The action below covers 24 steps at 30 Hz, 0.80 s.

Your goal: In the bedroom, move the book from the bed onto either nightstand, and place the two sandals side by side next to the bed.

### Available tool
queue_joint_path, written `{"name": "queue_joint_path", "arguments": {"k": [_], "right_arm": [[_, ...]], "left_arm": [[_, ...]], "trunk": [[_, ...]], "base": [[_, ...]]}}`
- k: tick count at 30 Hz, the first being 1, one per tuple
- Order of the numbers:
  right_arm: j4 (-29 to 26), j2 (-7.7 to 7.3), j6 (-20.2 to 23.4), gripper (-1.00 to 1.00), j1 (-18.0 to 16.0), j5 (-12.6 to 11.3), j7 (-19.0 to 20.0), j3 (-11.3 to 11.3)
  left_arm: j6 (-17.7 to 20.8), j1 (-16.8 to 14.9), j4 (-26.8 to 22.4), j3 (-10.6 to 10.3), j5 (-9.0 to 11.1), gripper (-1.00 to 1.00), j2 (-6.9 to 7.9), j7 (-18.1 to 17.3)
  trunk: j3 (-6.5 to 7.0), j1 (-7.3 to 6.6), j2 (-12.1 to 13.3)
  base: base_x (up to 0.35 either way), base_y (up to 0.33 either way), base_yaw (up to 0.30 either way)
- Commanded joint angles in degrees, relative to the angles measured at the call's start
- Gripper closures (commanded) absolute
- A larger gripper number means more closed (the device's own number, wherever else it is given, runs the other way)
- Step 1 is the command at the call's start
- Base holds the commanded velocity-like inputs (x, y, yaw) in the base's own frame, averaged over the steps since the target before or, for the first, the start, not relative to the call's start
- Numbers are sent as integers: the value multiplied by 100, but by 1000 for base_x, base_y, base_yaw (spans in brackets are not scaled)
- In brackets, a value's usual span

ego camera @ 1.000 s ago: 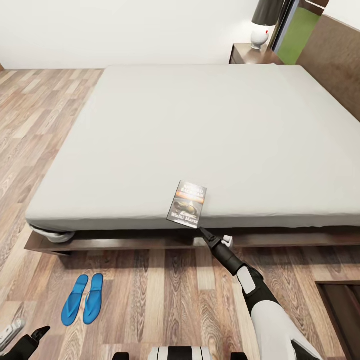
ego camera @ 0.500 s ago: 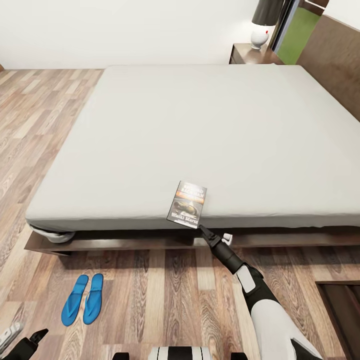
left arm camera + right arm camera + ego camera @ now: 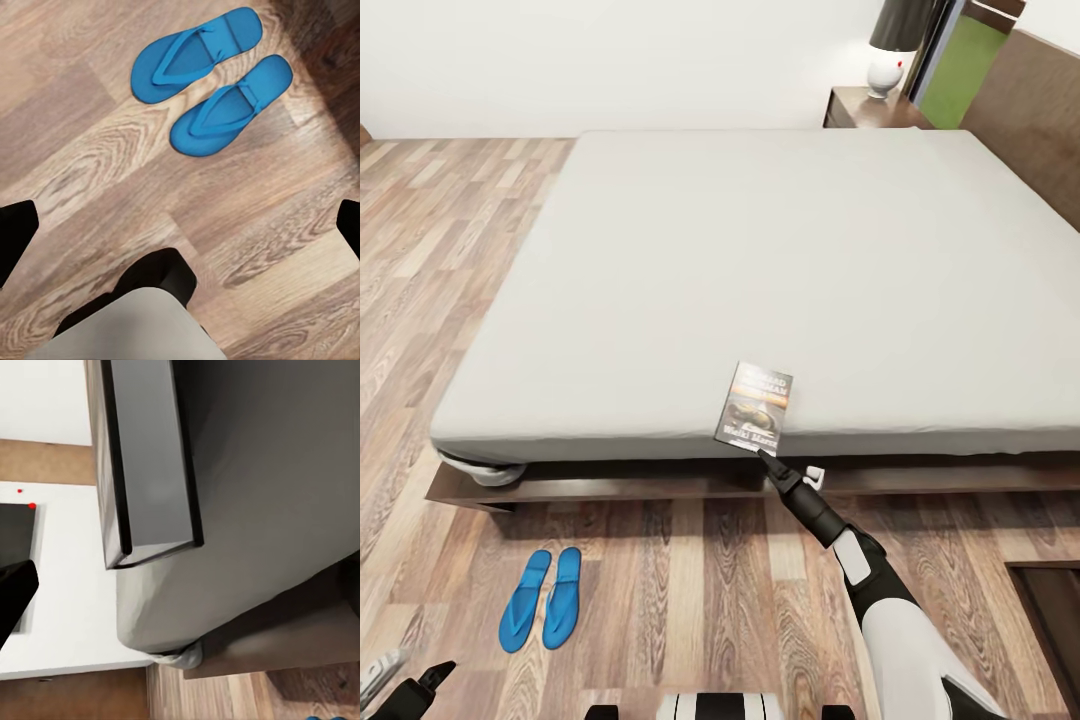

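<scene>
Head view: small dark paperback book (image 3: 755,409) with white lettering and an orange band lies flat at the near edge of the big low bed (image 3: 780,270) with pale grey mattress and dark brown frame, its lower edge overhanging slightly. So the book move isn't done. Right gripper (image 3: 792,476) is just below that overhang; right wrist view has the book (image 3: 146,465) close up with one dark fingertip off to the side, jaws apart, nothing clamped. Bright blue flip-flop sandals (image 3: 542,598) sit side by side on the wood-plank floor (image 3: 690,590) near the bed's corner, so that half looks finished. Left gripper (image 3: 180,229) hovers over bare floor to the near-left of the sandals (image 3: 214,82), jaws wide apart. Dark brown nightstand (image 3: 870,108) with white-based lamp (image 3: 892,45) is at the far side, well apart from the book. Remaining: grasp, carry, place.
</scene>
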Motion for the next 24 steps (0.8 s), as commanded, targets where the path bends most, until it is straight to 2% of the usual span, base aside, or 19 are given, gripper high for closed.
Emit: {"name": "queue_joint_path", "arguments": {"k": [1,9,24], "right_arm": [[-2,7,54,-100,-5,2,20,-35],[-2,7,54,-100,-19,6,22,-34],[-2,7,54,-100,-22,15,28,-34]], "left_arm": [[12,2,-7,0,60,-100,2,51],[10,2,-2,-1,57,-100,-3,51],[-184,2,80,-3,65,-100,1,59]], "trunk": [[-3,0,-2],[-3,0,-2],[-3,0,-2]], "base": [[0,90,0],[4,32,0],[81,70,0]]}}
